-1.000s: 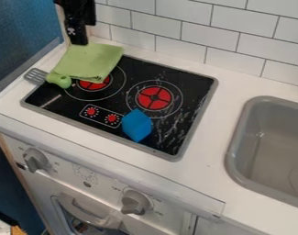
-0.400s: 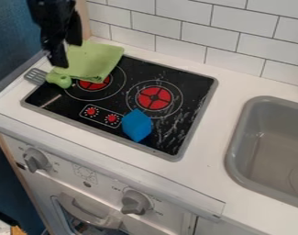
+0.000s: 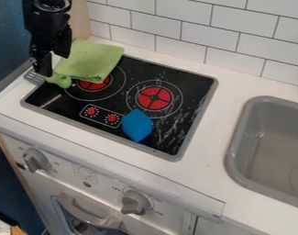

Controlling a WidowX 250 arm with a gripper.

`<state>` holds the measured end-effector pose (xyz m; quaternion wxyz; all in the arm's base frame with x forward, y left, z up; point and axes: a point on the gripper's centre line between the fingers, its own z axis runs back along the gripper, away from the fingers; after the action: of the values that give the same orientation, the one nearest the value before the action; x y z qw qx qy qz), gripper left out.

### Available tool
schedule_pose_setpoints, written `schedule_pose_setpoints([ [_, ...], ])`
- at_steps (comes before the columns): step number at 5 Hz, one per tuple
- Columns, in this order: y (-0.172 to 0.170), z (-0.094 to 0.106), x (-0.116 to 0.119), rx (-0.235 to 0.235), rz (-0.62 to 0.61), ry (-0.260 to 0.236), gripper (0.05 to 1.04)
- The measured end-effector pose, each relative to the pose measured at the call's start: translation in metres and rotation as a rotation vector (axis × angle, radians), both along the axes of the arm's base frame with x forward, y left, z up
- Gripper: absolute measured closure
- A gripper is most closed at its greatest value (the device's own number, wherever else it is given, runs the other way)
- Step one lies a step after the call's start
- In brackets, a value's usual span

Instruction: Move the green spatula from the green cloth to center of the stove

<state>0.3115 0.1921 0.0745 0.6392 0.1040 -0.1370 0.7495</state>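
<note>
Two separated fingertips show on the black gripper (image 3: 55, 65), which hangs open at the upper left, over the spatula and the cloth's left edge. Below it lies the green spatula (image 3: 60, 81), its handle beside the lower left corner of the green cloth (image 3: 91, 59). The spatula's grey slotted head points left over the counter edge of the stove, partly behind a fingertip. The folded cloth covers the back left corner of the black stove (image 3: 109, 104) and part of the left burner.
A blue block (image 3: 137, 125) stands at the stove's front, below the right burner (image 3: 154, 98). On the right is a grey sink (image 3: 237, 151). A white tiled wall (image 3: 194, 34) runs along the back, and a wooden panel borders the counter's back left.
From the cloth's back left corner, the gripper has come forward, down and to the left, to over the spatula. Its fingers now appear apart. Spatula, cloth and block have stayed put.
</note>
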Motion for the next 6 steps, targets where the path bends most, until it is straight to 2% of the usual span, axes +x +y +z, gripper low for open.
schedule_pose_setpoints([
  [1,0.003,-0.011,-0.008,-0.038,-0.027,0.004,0.083],
  [2,0.007,-0.026,-0.012,-0.095,-0.036,0.039,0.083],
  [3,0.005,-0.032,-0.014,-0.119,-0.043,0.056,0.114],
  [5,0.006,-0.041,-0.008,-0.134,-0.038,0.049,0.709],
  [6,0.005,-0.042,-0.008,-0.139,-0.044,0.048,0.757],
])
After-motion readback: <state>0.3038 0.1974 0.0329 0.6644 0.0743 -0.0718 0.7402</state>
